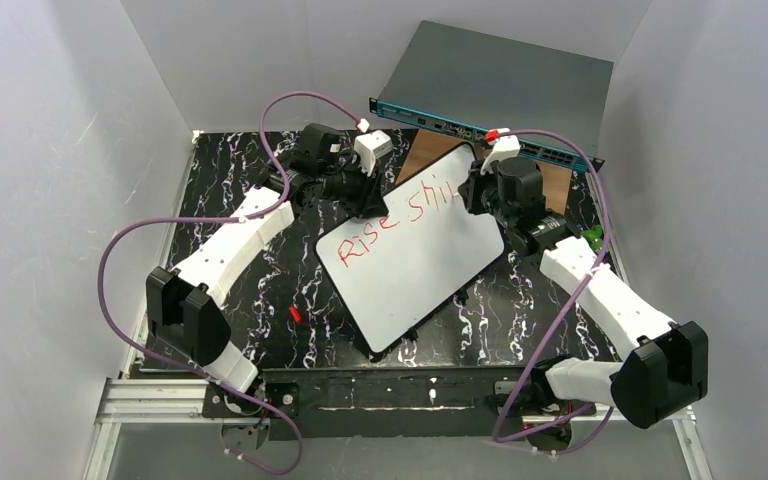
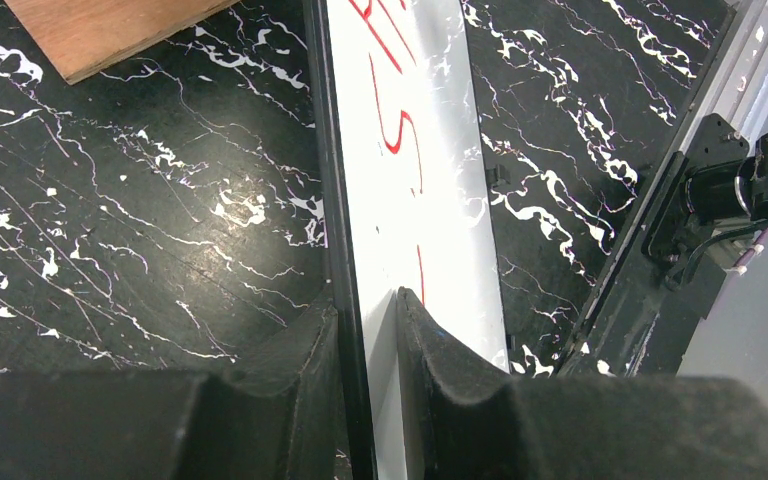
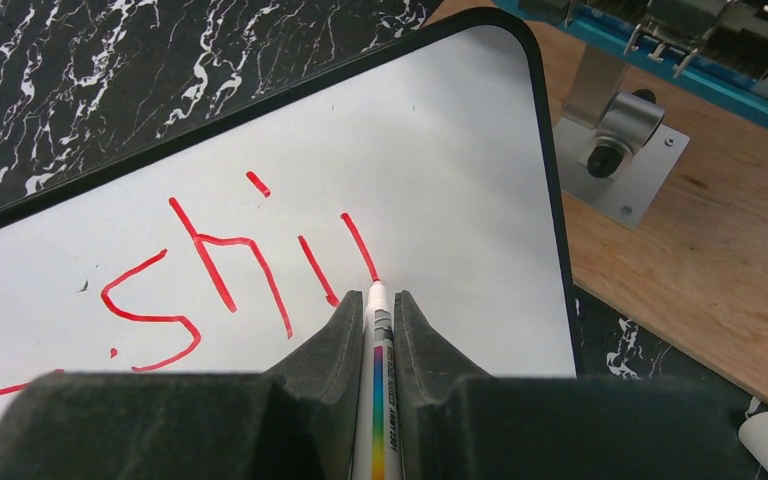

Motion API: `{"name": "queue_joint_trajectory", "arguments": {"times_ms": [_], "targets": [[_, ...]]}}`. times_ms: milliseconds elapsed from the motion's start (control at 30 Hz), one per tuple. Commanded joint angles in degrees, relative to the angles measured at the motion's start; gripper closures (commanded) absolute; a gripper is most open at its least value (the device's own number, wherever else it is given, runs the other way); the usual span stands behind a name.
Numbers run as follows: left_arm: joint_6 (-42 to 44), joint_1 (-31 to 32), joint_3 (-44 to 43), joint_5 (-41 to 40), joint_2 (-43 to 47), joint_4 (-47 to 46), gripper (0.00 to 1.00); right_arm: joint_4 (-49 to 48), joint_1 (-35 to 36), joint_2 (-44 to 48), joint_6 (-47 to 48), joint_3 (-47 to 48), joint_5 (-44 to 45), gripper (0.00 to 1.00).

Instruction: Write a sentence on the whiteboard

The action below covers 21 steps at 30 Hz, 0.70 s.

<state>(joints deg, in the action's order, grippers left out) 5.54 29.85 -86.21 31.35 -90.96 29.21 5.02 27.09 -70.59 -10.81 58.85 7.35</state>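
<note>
The right gripper (image 3: 373, 300) is clamped on a marker (image 3: 378, 390), its tip touching the sentence (image 3: 210, 275) at a half-drawn "n". The left gripper (image 2: 368, 312) pinches the edge of the whiteboard (image 2: 410, 150), which is held tilted above the black table (image 2: 160, 200). If that thin grip slips, the board could skid and smear the stroke.

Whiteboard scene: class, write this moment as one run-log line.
left gripper: shut on whiteboard edge | right gripper: shut on marker, tip touching board | sentence: reads Rise shi, next letter begun
</note>
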Motion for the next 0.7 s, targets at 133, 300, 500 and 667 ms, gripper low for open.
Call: {"name": "queue_joint_trajectory", "arguments": {"times_ms": [133,300,500,667], "targets": [[3.3,1.8,-0.5,2.2,1.8,3.3,1.00,-0.9,0.1,-0.1,-0.4,2.1,-0.6,0.99],[3.3,1.8,-0.7,2.2,1.8,3.3,1.00,-0.8,0.1,-1.3,-0.1,5.3,-1.2,0.99],[3.3,1.8,-0.4,2.2,1.7,3.3,1.00,-0.8,0.1,-2.6,0.4,8.3,-1.1,0.99],[3.4,1.8,-0.3,2.2,1.7,3.3,1.00,-1.0,0.0,-3.7,0.7,9.5,-0.5,0.99]]}}
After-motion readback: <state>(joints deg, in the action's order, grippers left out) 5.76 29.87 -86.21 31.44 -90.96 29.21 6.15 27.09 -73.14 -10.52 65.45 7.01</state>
